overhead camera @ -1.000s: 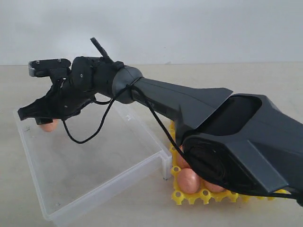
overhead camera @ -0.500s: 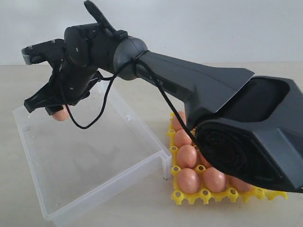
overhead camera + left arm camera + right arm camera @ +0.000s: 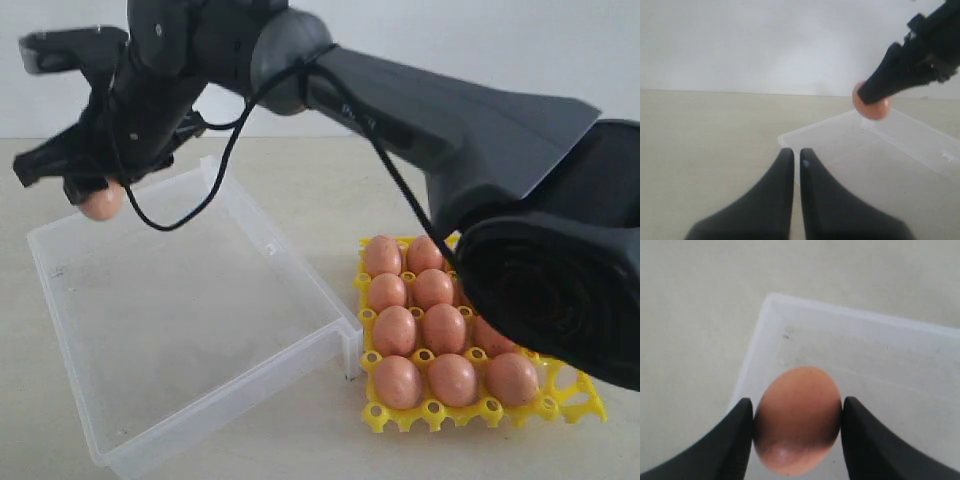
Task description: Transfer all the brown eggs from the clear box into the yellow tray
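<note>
My right gripper [image 3: 92, 188] reaches across to the left and is shut on one brown egg [image 3: 101, 201], held in the air above the far left corner of the clear box [image 3: 190, 320]. The wrist view shows that egg [image 3: 797, 420] pinched between both fingers [image 3: 740, 430] over the box corner [image 3: 865, 355]. No other egg shows in the box. The yellow tray [image 3: 440, 415] sits to the right of the box with several brown eggs [image 3: 397, 330] in its cells. My left gripper [image 3: 796, 152] is shut and empty, raised beside the box [image 3: 900, 160], facing the held egg [image 3: 871, 107].
The right arm's dark body [image 3: 470, 130] spans the scene from right to left above the tray and box. A black cable [image 3: 190, 205] hangs from the wrist. The pale tabletop [image 3: 300, 170] runs back to a white wall.
My right gripper has risen with the egg, lifting it out of the box's far left corner. The arm went up with it, uncovering more of the yellow tray.
</note>
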You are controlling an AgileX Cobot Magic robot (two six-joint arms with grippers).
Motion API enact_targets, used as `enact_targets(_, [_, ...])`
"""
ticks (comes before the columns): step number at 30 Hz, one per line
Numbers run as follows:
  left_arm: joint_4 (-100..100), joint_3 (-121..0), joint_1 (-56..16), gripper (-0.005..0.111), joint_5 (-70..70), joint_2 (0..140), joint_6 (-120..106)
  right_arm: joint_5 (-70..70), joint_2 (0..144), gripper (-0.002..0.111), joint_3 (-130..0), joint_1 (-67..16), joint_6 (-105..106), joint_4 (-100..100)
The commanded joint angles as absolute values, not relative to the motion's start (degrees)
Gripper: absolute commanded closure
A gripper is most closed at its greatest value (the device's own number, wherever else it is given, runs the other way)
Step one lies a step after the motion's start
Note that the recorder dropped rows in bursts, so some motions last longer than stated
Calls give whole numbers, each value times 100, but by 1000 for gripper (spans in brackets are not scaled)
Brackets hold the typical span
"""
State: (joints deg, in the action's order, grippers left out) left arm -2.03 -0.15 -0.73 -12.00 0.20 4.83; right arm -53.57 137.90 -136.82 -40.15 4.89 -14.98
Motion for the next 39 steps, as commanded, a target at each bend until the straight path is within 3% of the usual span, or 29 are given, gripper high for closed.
enact_targets(1, [-211,0,-62,103,-1194,0,493,-5146,13358,108,-13711,-4059,507,-1610])
enact_targets(18, [-211,0,-62,103,-1206,0,493,-5375,11802,108,-13711,-4052,1366,-1842])
enact_targets(33, [-211,0,-62,103,-1200,0,493,-6587,10518,108,-13711,-4038,1483,-881])
enact_targets(39, [-211,0,-62,103,-1200,0,493,-6423,9727,108,-13711,-3313,1566,-867])
